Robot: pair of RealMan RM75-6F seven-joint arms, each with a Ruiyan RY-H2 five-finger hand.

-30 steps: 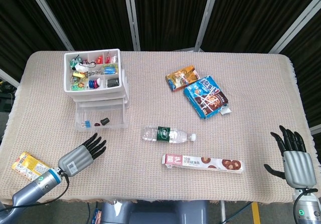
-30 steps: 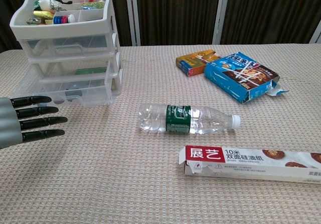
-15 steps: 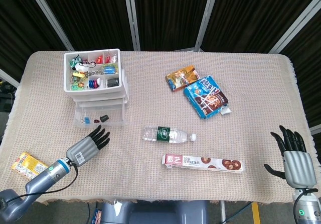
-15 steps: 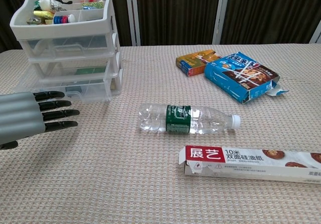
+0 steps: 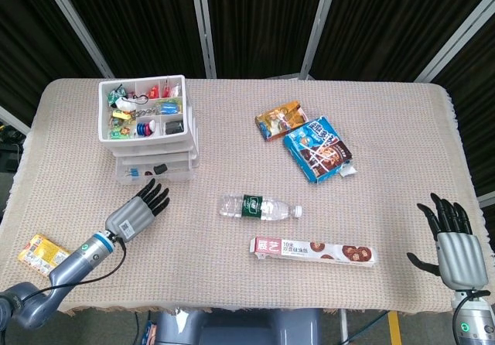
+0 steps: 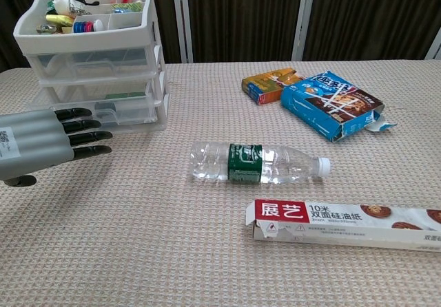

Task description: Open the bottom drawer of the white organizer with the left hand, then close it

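Head view first: the white organizer is sitting at the far-left part of the table, and its bottom drawer is sticking out a fair way past the tiers above it, so I'd say the closing half of the job is about half done, with a fair push left. The left hand is lying flat with fingers straight and apart, grasping nothing, fingertips just in front of the drawer face. I honestly can't tell from up here whether they're touching it. The right hand is idling far across the table from the organizer, fingers spread, empty, its wrist cut off by the frame edge. A water bottle is lying well to the right of the organizer.

Chest view: the left hand is showing as a flat palm with its fingers pointing at the bottom drawer, right up against the clear front as far as I can judge. The drawer's contents are looking blurry through the plastic, and the organizer's left side is getting partly hidden by the hand. The right hand isn't showing here at all.
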